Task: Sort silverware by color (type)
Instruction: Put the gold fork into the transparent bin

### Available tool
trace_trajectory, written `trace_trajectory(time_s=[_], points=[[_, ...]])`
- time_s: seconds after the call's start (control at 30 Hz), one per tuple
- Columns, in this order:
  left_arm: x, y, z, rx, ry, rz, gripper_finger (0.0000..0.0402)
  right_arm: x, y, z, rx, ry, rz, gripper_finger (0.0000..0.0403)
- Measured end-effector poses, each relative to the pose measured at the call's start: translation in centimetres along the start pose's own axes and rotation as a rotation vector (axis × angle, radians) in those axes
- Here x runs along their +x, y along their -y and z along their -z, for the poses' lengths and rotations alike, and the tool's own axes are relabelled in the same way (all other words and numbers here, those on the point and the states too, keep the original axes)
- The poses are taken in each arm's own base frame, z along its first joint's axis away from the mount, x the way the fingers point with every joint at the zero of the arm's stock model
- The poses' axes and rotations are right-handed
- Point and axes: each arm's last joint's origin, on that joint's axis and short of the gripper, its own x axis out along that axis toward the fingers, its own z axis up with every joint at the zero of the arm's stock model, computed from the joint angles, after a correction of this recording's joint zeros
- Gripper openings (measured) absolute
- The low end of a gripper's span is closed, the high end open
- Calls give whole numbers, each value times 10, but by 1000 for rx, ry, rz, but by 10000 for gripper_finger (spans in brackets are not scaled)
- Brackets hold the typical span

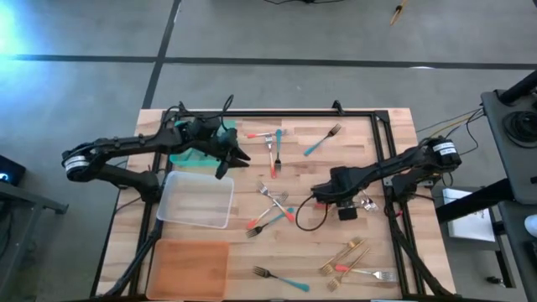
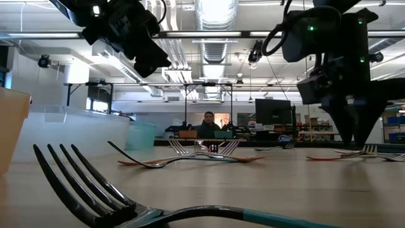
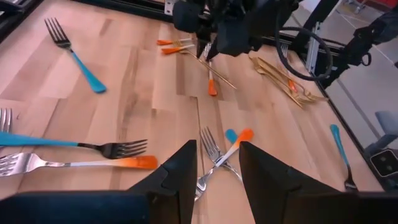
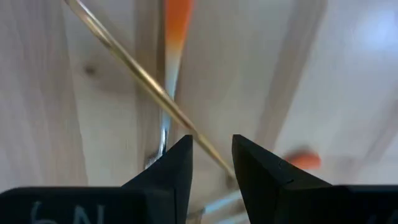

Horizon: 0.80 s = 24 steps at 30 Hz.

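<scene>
Forks (image 1: 273, 204) scattered, clear tray (image 1: 198, 200) beside

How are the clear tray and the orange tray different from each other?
The clear tray is see-through with raised walls; the orange tray is opaque and looks flatter. The clear tray sits mid-table beside the left gripper; the orange tray lies at the table's near corner. Both are rectangular, with no forks in them.

teal, orange, gold forks (image 1: 273, 204)
</scene>
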Motion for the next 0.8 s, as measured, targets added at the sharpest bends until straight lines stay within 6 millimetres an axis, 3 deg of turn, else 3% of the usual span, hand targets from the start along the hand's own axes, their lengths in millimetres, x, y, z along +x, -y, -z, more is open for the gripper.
trace_trajectory(time_s=[0.5, 0.8], points=[[0, 0, 0, 0, -1, -5, 103, 17, -2, 2, -114, 47, -15, 102], [0, 0, 0, 0, -1, -5, 103, 23, -2, -1, -87, 116, 5, 83]])
